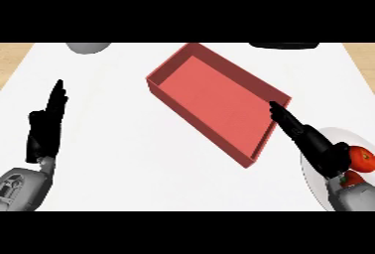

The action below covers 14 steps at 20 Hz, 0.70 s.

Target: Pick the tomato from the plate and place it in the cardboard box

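Tomato: red, round, on plate at 4 o'clock. Right robot hand just beside it, released; left robot hand released.

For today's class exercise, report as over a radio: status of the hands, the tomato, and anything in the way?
Left hand open, resting at left. Right hand open over plate. Tomato on plate, ungrasped. Right hand between it and box.

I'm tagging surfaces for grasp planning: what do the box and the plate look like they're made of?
The box: matte red, thin flat walls meeting in sharp corners, so probably cardboard, possibly painted board. The plate: pale, smooth, slightly see-through, perhaps glass or glazed ceramic; unclear which.
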Motion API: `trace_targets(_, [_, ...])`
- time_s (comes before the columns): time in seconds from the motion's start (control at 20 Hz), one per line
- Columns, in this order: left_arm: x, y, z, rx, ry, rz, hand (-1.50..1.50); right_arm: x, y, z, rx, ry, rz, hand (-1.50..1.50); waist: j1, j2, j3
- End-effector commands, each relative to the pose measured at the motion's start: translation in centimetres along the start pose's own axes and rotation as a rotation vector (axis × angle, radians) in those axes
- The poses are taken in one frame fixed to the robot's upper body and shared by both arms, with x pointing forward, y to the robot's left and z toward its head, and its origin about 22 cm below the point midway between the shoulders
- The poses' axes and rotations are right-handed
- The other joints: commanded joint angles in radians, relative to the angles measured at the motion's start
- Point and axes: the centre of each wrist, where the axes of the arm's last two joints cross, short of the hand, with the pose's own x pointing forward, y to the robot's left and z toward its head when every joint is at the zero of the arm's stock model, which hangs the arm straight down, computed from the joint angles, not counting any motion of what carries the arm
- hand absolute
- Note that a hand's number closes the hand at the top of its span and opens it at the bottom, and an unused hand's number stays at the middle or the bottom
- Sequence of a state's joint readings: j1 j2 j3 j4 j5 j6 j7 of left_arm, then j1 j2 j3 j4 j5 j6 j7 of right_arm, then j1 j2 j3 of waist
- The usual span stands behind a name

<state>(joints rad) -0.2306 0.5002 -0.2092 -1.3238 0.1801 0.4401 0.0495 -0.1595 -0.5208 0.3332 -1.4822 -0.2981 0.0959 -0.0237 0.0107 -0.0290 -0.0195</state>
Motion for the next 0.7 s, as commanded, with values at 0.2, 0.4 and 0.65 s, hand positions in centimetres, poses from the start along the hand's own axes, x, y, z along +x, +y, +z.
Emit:
trace_targets(0.2, [-3.5,0.5,2.4,0.060,0.126,0.089,0.00,2.6,-11.4,5.2,-0.777,-0.063,0.206,1.50,-0.082,0.004,0.015])
trace_targets(0.4, [-4.1,0.0,3.0,0.065,0.185,0.154,0.00,-1.3,-15.5,11.3,-1.119,0.304,0.410,1.50,-0.126,0.014,0.014])
trace_targets(0.65, [-5.0,-2.5,4.4,0.015,0.196,0.179,0.00,-1.7,-12.9,15.1,-1.272,0.242,0.642,-1.50,-0.091,0.017,0.014])
